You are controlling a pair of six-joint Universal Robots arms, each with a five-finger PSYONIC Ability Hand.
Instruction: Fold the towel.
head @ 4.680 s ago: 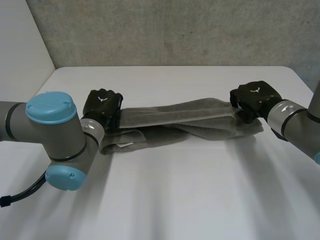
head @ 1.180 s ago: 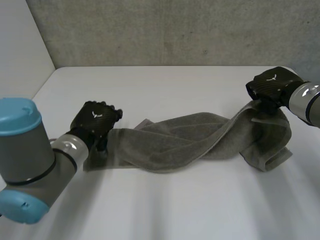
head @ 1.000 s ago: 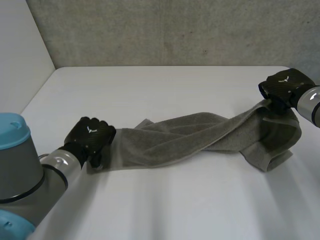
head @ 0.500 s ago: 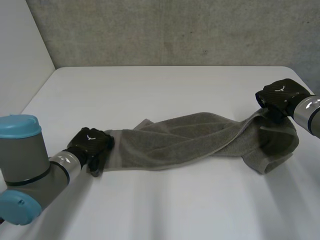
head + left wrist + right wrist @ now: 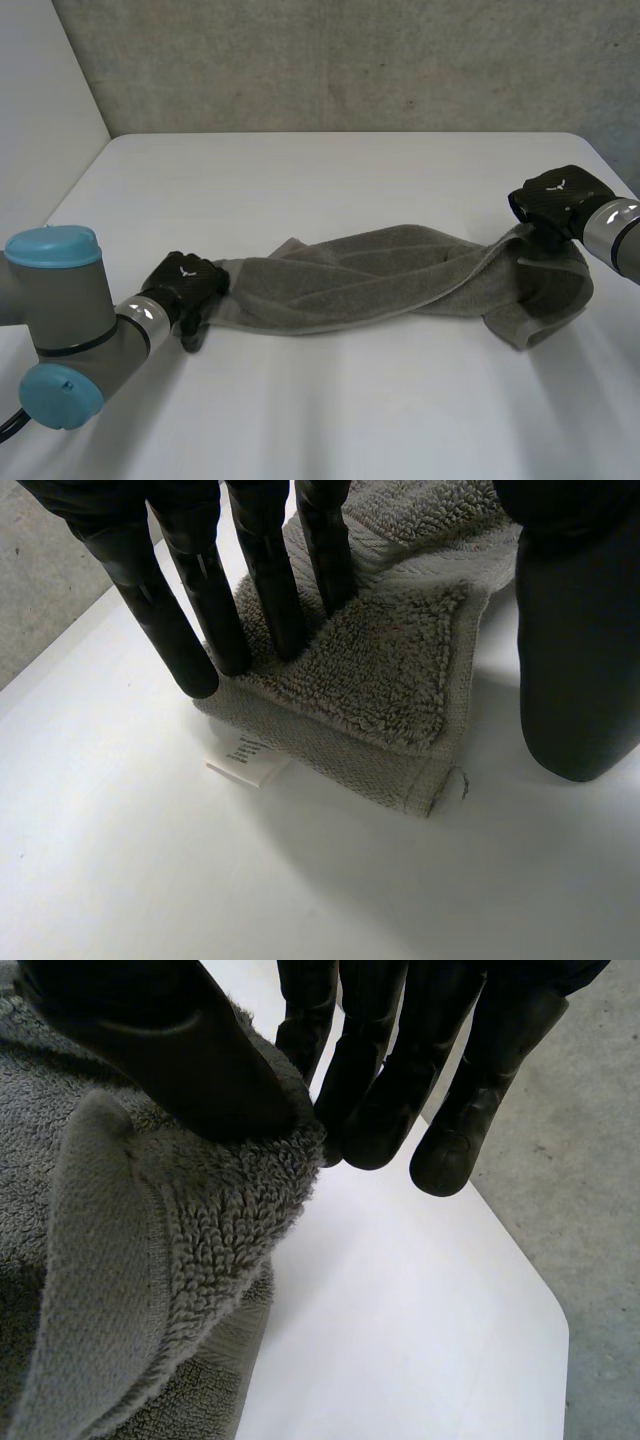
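Spanning the white table (image 5: 350,170) — towel (image 5: 370,280): right fingers (image 5: 370,1060) pinch it, left fingers (image 5: 270,590) press flat.

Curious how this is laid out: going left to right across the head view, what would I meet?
First the left arm → left hand → towel → right hand → right arm.

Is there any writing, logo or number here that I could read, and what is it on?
White tag on the towel: printed lines, too small to read.
Backs of the left hand and right hand: a small white emblem, no letters.
Nothing else written.
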